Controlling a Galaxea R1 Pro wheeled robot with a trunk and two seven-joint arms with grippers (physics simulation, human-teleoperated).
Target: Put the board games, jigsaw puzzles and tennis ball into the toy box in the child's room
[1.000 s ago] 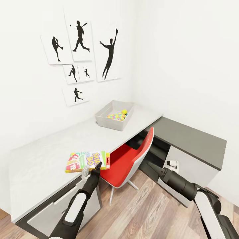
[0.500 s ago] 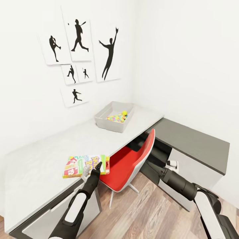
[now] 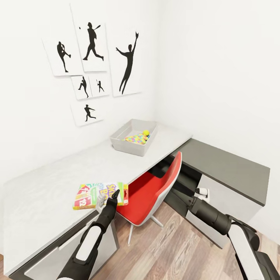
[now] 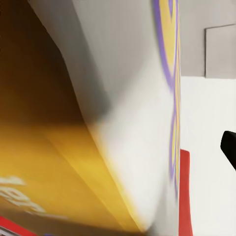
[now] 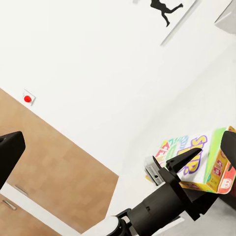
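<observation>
The Skip-Bo board game [image 3: 91,194], a white-green-red carton, lies at the near edge of the pale table [image 3: 50,182], its right end past the edge over the chair. My left gripper [image 3: 109,199] is open at its near side. In the right wrist view the left gripper [image 5: 173,162] stands open at the same carton [image 5: 216,164], and the carton [image 4: 123,123] is blurred and very close in the left wrist view. At the table's far end, the grey toy box [image 3: 124,144] holds a jigsaw puzzle [image 3: 135,137] and the tennis ball [image 3: 146,132]. My right gripper [image 3: 187,192] hangs open beside the chair.
A red-and-white swivel chair [image 3: 151,186] is tucked under the table between my arms. The lower dark grey shelf section [image 3: 225,165] joins the table at the right. Baseball silhouette prints [image 3: 93,42] hang on the white wall. Wood-plank floor [image 3: 167,249] lies below.
The whole head view has shifted a little, so the prints sit further left. The carton stays by my left gripper, slightly lower in the picture. The right arm looks unchanged.
</observation>
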